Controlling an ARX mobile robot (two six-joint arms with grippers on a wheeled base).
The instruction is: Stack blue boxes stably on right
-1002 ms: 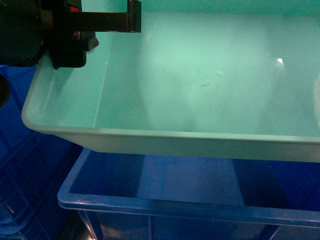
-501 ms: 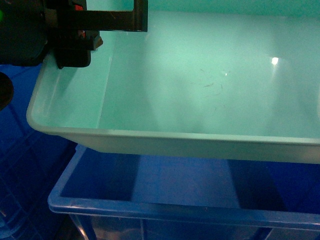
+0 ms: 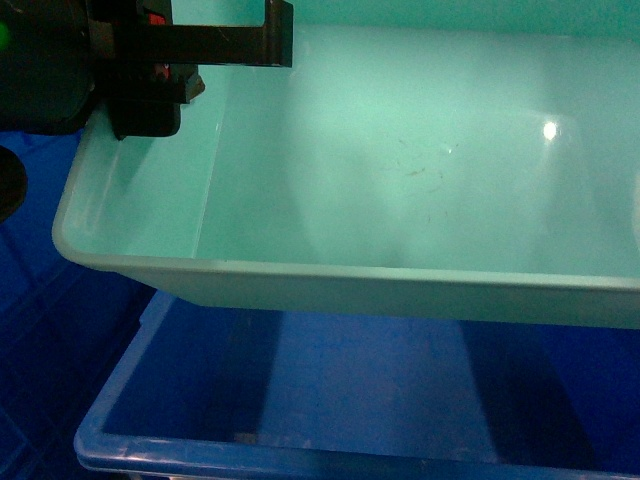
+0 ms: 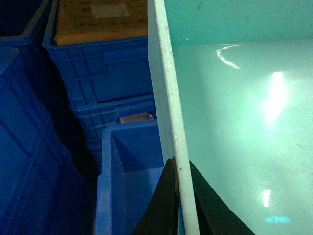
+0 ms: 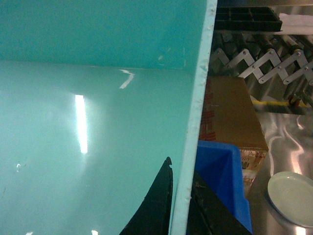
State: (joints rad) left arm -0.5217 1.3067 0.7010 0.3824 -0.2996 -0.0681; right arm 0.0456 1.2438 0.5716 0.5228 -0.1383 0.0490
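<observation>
We hold the light turquoise plastic tub [image 3: 400, 170] by both end rims, left gripper [image 4: 178, 196] and right gripper [image 5: 182, 205] clamped shut. The dark-blue crate [image 3: 300, 400] has dropped lower and nearer since a second ago, so the tub hangs above it, unstacked.

The head camera sits really close to the turquoise tub [image 3: 400, 200], looking forward and down into its inside, with a dark-blue crate [image 3: 330, 400] just below. The left gripper [image 3: 215, 45] pokes in at top left.

The left wrist camera rides right behind its fingers [image 4: 164, 205] and looks along the tub's left rim [image 4: 168, 107]: tub inside on the right, stacked blue crates [image 4: 98, 73] on the left.

The right wrist camera is the mirror of that, tight on the right rim [image 5: 198, 107], with a cardboard box [image 5: 230, 112] and a pale plate [image 5: 291, 196] off to the side.

All three views share the tub's inside; the head and left wrist views share the crate under it.
</observation>
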